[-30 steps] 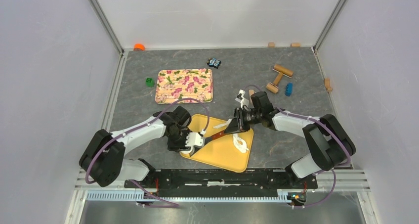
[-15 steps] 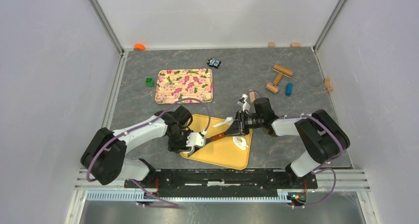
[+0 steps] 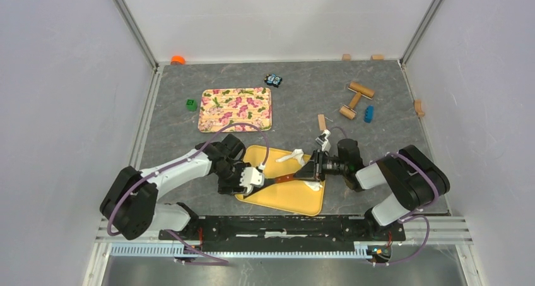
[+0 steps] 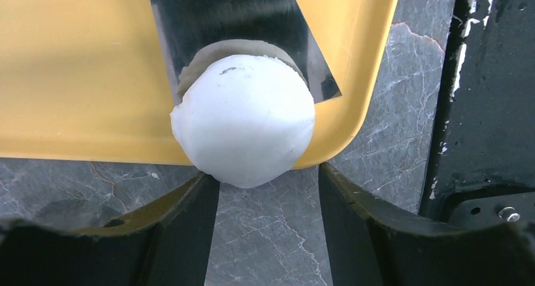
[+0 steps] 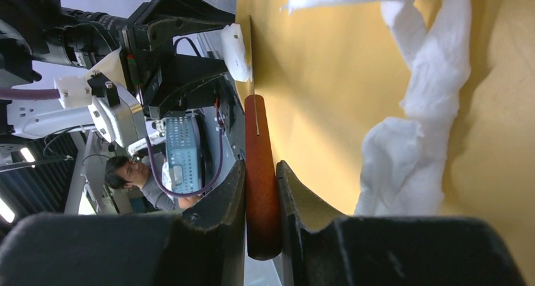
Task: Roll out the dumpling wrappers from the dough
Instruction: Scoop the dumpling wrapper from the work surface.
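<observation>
A dark grey, marble-veined surface point(image 3: 296, 103) is boxed in by plain pale walls point(image 3: 277, 14) behind and on both sides, evenly lit. Slanted aluminium posts point(image 3: 130, 24) mark the rear corners. A black rail point(image 3: 284, 226) runs along the near edge.

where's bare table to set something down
Bare grey tabletop lies between the floral rectangular tray and the wooden cylinders, beyond the small wooden block. Crowded: the yellow plastic board, with the left gripper, white dough ball, ragged dough strip, and the right gripper shut on the brown-handled scraper.
</observation>
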`<action>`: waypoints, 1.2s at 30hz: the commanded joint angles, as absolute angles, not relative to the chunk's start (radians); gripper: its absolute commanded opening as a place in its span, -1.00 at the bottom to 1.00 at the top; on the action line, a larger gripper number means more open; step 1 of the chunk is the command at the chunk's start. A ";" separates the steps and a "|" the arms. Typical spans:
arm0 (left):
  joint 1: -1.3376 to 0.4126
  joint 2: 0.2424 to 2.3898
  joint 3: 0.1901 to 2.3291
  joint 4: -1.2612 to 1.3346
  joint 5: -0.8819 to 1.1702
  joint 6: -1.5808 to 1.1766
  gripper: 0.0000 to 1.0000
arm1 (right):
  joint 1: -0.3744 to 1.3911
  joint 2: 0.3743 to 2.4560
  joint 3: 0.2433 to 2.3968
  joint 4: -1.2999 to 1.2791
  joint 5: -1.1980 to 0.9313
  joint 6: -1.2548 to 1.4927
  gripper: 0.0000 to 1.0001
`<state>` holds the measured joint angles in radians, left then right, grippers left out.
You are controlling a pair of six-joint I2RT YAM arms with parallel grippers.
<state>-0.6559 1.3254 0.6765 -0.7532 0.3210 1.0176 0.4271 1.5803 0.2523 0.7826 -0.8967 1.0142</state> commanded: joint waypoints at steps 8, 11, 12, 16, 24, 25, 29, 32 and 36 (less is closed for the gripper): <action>-0.582 1.272 0.727 -0.823 0.425 1.155 0.15 | 0.425 1.540 0.140 1.132 -0.841 1.168 -1.00; -0.539 1.249 0.741 -0.850 0.433 1.181 0.00 | 0.423 1.554 0.106 1.169 -0.842 1.172 -1.00; -0.531 1.247 0.743 -0.845 0.429 1.181 -0.06 | 0.423 1.557 0.095 1.194 -0.842 1.180 -1.00; -0.532 1.290 0.733 -0.774 0.440 1.117 -0.14 | 0.425 1.562 0.069 1.232 -0.820 1.182 -1.00; -0.547 1.388 0.729 -0.723 0.456 1.085 -0.24 | 0.441 1.540 0.085 1.192 -0.769 1.137 -1.00; -0.550 1.388 0.731 -0.724 0.467 1.079 -0.24 | 0.445 1.544 0.088 1.190 -0.769 1.133 -1.00; -0.596 1.364 0.729 -0.706 0.493 1.037 -0.24 | 0.461 1.565 0.092 1.207 -0.766 1.138 -1.00; -0.647 1.365 0.723 -0.671 0.485 1.002 -0.24 | 0.465 1.598 0.078 1.298 -0.764 1.187 -1.00; -0.672 1.395 0.738 -0.638 0.461 0.977 -0.25 | 0.469 1.651 0.044 1.475 -0.768 1.283 -1.00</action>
<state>-0.6449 1.3830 0.7086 -0.7357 0.4152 1.0401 0.4580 1.6100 0.0647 1.2278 -0.7746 1.1919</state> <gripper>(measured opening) 0.379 0.232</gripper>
